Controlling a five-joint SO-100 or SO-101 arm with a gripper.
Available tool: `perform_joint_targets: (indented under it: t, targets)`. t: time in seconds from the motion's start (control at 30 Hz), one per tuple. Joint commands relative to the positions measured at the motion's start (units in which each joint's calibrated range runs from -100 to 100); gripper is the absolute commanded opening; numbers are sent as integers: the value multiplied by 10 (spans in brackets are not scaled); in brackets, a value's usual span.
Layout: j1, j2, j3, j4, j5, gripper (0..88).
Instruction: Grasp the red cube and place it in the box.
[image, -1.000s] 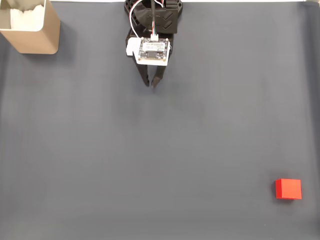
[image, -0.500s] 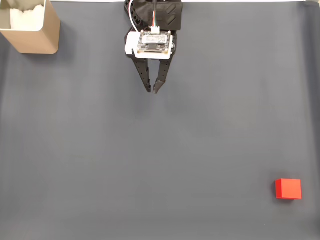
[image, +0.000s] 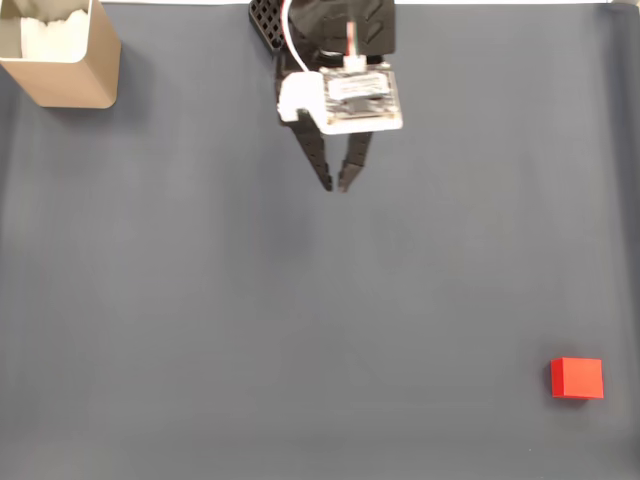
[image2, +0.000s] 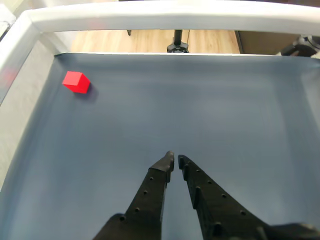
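Approach step: gripper (image: 335, 186) empty, fingers nearly closed, small gap at the tips. Red cube (image: 577, 378) sits on the bench, well apart from the gripper and far from the box (image: 60, 50). Next: reach toward cube, open wider.

The gripper (image: 334, 186) hangs nearly closed at the far middle, box (image: 62, 78) far left, red cube (image: 577, 378) near right.

No legible text, brand, number or sign is present. The circuit board (image: 362, 90) mounted on the arm in the fixed view carries a pale label with dark marks, but these are too small and blurred to read.
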Motion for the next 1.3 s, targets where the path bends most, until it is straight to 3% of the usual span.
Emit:
perform_joint_targets:
  t: [0.0, 0.5, 1.27]
  targets:
    - [-34, 50, -78, 1, 5, 0]
    - [-150, 271, -292, -16, 7, 0]
    - [-183, 653, -673, -32, 21, 9]
